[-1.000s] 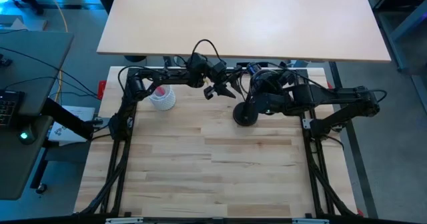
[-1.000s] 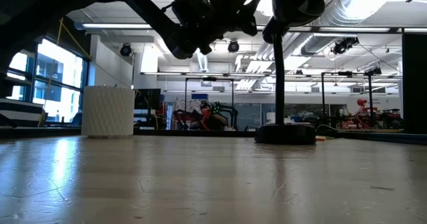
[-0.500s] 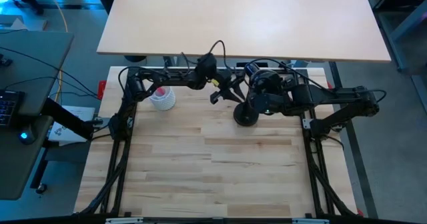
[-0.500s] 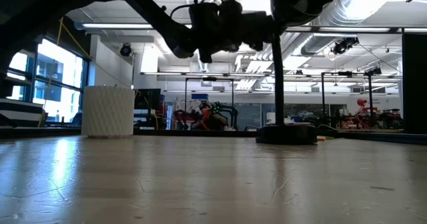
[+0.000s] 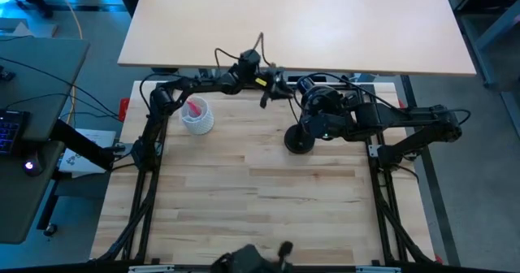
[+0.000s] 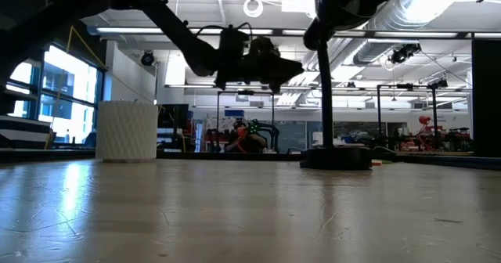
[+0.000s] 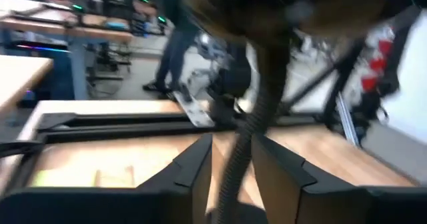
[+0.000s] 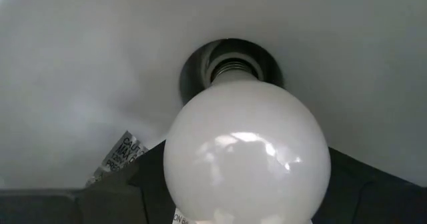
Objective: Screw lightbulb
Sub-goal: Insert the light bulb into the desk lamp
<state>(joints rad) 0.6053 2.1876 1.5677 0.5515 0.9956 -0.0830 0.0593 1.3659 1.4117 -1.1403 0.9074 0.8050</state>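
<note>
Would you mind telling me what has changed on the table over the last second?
The left gripper has pulled back from beside the lamp head toward the table's far edge, holding nothing visible. The right gripper has stayed at the lamp head, holding the lightbulb at the socket. The lamp base and the white cup have not moved.

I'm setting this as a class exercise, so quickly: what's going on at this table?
The right end effector holds the lightbulb inside the shade of the black desk lamp, its screw base at the socket. The left end effector is a little way from the lamp's neck, holding nothing. A white cup stands to the left.
</note>
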